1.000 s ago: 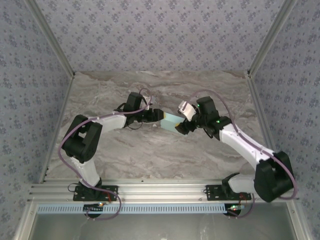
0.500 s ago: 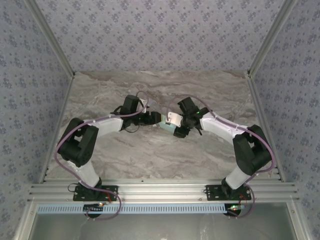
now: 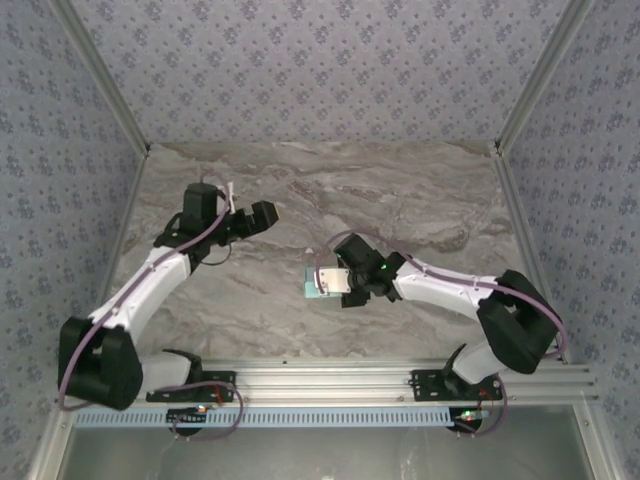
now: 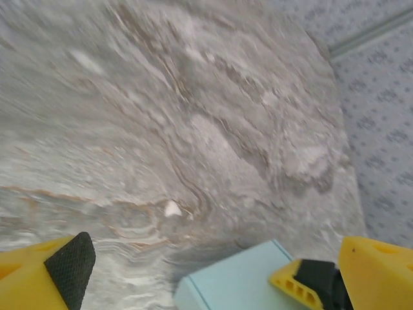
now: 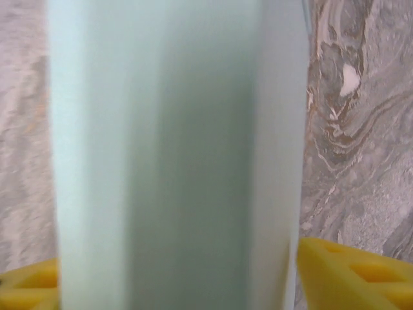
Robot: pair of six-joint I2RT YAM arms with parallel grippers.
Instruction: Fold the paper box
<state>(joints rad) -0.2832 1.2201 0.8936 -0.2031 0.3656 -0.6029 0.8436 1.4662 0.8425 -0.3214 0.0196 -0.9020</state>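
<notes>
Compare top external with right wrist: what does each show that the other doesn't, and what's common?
Top external: the left gripper open, well clear of the paper box; both arm bases on the rail; the patterned walls.
Right wrist: a close-up of the box's panels with upright creases, and a yellow finger at each side.
Both: the box at the right gripper, over the marble table.
</notes>
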